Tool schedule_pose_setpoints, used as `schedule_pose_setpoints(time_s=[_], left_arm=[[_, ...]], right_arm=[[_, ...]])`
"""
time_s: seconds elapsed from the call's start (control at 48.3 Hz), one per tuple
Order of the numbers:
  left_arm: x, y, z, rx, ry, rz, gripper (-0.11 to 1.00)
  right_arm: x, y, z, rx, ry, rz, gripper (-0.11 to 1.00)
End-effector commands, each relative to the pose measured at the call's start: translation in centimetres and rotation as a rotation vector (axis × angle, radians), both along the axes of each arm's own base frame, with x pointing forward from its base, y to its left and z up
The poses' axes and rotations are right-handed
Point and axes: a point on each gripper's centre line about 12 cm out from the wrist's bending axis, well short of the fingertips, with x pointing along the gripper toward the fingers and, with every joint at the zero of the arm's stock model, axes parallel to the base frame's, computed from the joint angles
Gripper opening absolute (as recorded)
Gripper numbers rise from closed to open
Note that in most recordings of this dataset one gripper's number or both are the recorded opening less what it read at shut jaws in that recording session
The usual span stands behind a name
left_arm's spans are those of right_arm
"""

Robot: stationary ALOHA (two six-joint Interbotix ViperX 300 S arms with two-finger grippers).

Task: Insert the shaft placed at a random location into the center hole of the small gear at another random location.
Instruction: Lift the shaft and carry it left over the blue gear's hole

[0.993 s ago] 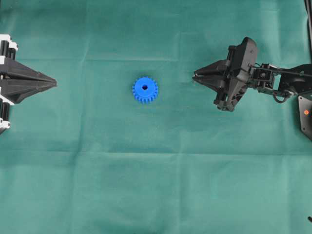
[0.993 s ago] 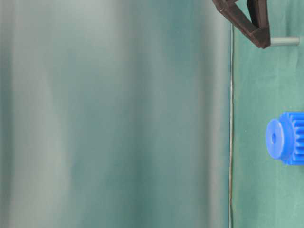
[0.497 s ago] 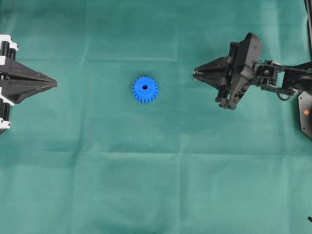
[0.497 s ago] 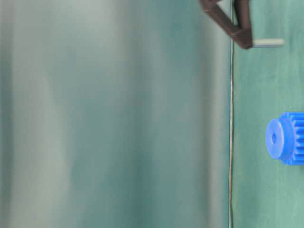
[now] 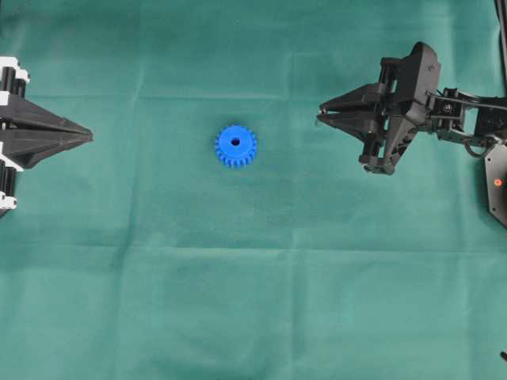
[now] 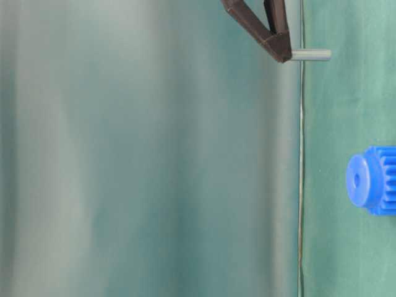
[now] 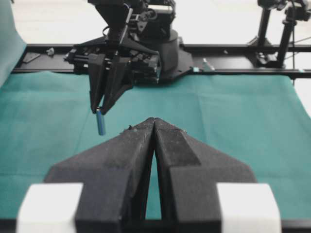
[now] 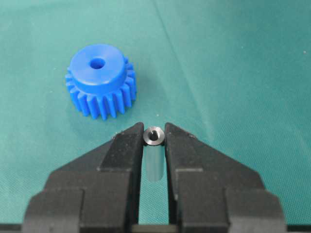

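Lighting: even, diffuse, bright in all four views; shadows faint and soft.

Overhead view: sharp; creased green cloth (image 5: 253, 301) evenly lit, no glare.

Table-level view: left two-thirds a blurred grey-green wash, out of focus; bright blue toothed plastic gear (image 6: 373, 180) at right edge, slightly soft.

Left wrist view: background above the cloth overexposed, washed white; near black closed left gripper (image 7: 154, 122) soft.

Right wrist view: crisp; small highlight on the silvery metal pin (image 8: 153, 136).

small gear (image 6: 373, 180) cut by table-level view's right edge, left tool (image 5: 85, 137) body cut by overhead's left edge
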Motion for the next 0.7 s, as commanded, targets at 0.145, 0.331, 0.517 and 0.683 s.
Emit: schedule_pose_setpoints(time_s=[0.145,0.331,0.517,0.683], left_arm=[[0.3,0.0,0.8,0.0,-0.018,-0.002,0.0],[0.2,0.0,0.8,0.002,-0.014,-0.002,0.0],[0.2,0.0,0.7,0.0,-0.009,0.0,0.01],[0.2,0.0,0.7,0.0,-0.009,0.0,0.01]], right_arm=[[2.0,0.3,1.0,-0.019,-0.035,0.027,0.13],[5.0,0.8,1.3,-0.02,-0.046,0.058,0.13],[8.8,1.3,1.7,-0.024,-0.055,0.088,0.13],[11.6,1.6,1.5,-0.026,-0.033,0.113,0.13]])
